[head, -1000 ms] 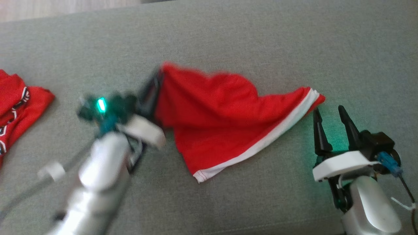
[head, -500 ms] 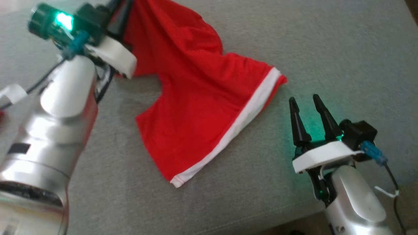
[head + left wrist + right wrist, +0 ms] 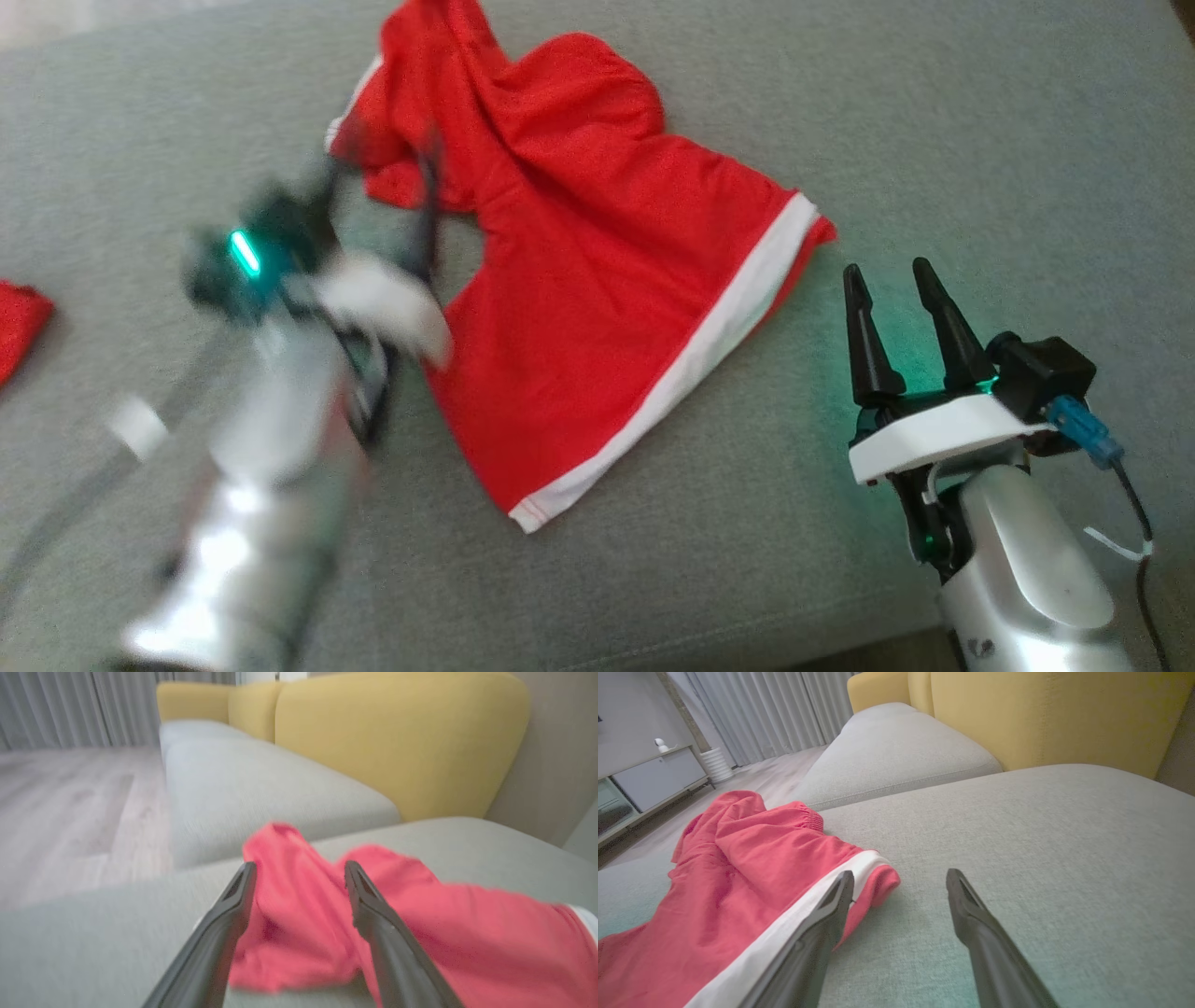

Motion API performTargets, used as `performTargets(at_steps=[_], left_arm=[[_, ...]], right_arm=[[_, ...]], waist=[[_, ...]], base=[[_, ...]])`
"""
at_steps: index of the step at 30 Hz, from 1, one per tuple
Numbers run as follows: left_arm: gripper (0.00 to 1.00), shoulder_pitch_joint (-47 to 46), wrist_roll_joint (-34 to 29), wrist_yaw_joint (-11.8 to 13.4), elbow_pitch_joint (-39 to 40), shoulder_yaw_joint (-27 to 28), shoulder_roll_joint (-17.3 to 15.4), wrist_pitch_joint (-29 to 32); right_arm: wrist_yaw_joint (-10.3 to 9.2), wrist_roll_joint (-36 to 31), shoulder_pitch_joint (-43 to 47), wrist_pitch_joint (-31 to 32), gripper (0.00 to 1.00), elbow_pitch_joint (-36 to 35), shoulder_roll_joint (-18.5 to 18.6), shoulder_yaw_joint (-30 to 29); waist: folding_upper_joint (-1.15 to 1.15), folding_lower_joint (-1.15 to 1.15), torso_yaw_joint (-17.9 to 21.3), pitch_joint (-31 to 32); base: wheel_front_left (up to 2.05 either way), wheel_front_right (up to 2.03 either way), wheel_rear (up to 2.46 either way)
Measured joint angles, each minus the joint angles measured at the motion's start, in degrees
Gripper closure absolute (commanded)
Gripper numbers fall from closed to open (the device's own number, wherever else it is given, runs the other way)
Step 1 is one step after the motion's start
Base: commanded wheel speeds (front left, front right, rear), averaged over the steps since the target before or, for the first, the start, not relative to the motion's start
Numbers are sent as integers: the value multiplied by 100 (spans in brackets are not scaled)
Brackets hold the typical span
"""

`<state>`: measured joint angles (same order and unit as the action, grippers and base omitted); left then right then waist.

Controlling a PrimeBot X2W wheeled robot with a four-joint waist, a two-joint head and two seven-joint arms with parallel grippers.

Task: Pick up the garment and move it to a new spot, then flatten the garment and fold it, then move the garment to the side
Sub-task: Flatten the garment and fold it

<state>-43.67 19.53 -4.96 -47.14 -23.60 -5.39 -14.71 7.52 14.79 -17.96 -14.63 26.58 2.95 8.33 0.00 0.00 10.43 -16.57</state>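
Red shorts (image 3: 597, 280) are laid crumpled on a grey sofa cushion (image 3: 980, 140). The left gripper (image 3: 300, 867) is held apart at their bunched end, the right gripper (image 3: 887, 269) parted beside their hem

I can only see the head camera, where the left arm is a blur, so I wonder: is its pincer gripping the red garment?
Observer: No. In the left wrist view the left pincer is open, fingers apart, with the red garment showing between them.
Operator: What lies beyond the grey cushion?
Observer: Both wrist views show yellow back cushions.
Operator: And the room?
Observer: The right wrist view shows pale curtains and a low cabinet.
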Motion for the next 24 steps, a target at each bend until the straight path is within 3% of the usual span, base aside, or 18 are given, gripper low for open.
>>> performTargets(at_steps=[4, 15, 16, 17, 24], left_arm=[[0, 848, 147, -115, -142, -66, 244, 1], [0, 1131, 171, -216, -686, -566, 300, 0], [22, 1124, 170, -218, -726, -639, 301, -3], [99, 1117, 182, -218, -742, -675, 301, -5], [100, 1023, 269, -207, -755, -609, 245, 0]], right_arm=[[0, -104, 13, 0, 0, 30, 0, -59], [0, -225, 124, 0, 0, 110, 0, -74], [0, -227, 126, 0, 0, 114, 0, -78], [0, -227, 127, 0, 0, 121, 0, -81], [0, -226, 258, 0, 0, 121, 0, -156]], waist=[[0, 0, -180, 128], [0, -1, -253, 290], [0, 0, -247, 295], [0, 0, -242, 301], [0, 0, -275, 313]], base=[[0, 0, 0], [0, 0, 0], [0, 0, 0], [0, 0, 0], [0, 0, 0]])
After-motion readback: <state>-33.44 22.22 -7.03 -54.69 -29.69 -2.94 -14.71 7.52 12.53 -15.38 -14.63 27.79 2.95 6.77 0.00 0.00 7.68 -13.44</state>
